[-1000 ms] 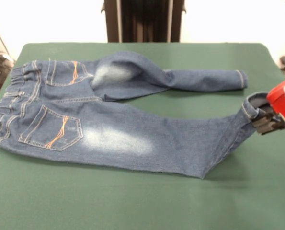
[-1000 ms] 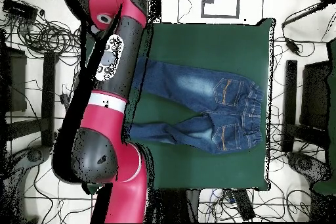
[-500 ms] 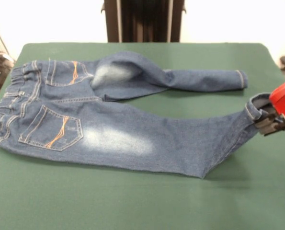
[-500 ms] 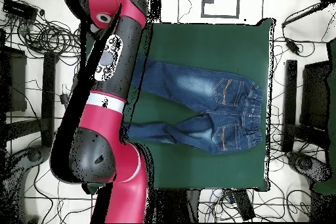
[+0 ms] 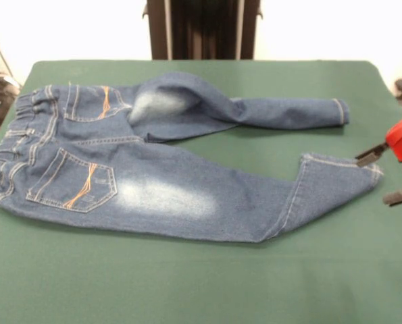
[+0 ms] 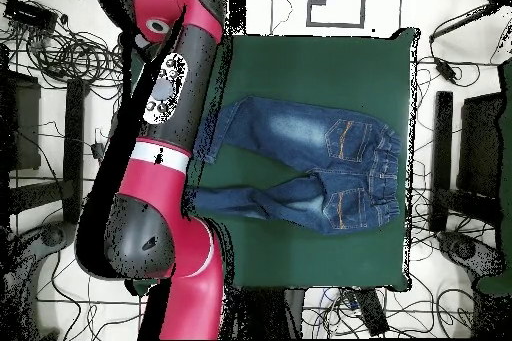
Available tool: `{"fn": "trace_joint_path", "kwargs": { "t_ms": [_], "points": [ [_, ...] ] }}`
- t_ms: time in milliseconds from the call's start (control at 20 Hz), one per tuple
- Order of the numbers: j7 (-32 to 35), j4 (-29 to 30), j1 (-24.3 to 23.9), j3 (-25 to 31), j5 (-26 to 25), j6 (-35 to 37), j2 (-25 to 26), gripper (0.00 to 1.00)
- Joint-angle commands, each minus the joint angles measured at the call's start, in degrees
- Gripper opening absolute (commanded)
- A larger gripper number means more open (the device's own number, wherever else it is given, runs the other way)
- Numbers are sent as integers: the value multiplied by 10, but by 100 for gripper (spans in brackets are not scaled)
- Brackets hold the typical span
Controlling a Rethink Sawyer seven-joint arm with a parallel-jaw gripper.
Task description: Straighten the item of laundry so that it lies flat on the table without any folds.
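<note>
The small blue denim jeans [image 5: 153, 182] lie on the green table [image 5: 187, 283], waistband at the left in the front view. The near leg runs right and its cuff end [image 5: 336, 179] is bent back, lying on the cloth. The far leg [image 5: 288, 111] stretches right, with a fold near the seat. My gripper [image 5: 383, 177] is open at the right edge, just beside the near leg's cuff, holding nothing. In the overhead view the jeans [image 6: 320, 162] show with the waistband at the right, and the red arm [image 6: 165, 137] hides the gripper.
The robot's pedestal [image 5: 201, 30] stands behind the table's far edge. Cables and stands [image 6: 50, 47] lie on the floor around the table in the overhead view. The table's right edge [image 5: 390, 88] is close to my gripper.
My gripper let go of the near leg's cuff and opened. The cuff dropped from its raised position onto the table. The gripper drew slightly to the right.
</note>
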Motion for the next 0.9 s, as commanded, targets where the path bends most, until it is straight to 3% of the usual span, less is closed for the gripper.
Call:
{"fn": "trace_joint_path", "kwargs": {
  "t_ms": [50, 200, 400, 800, 900],
  "points": [
    [167, -1, 12, -29, 15, 7, 23, 100],
    [164, -5, 9, -42, 16, 16, 20, 100],
    [134, -2, 5, -14, 14, -14, 23, 100],
    [-11, 72, 37, 135, -136, -65, 18, 100],
    [-41, 115, 54, 187, -182, -82, 19, 100]
  ]
}}
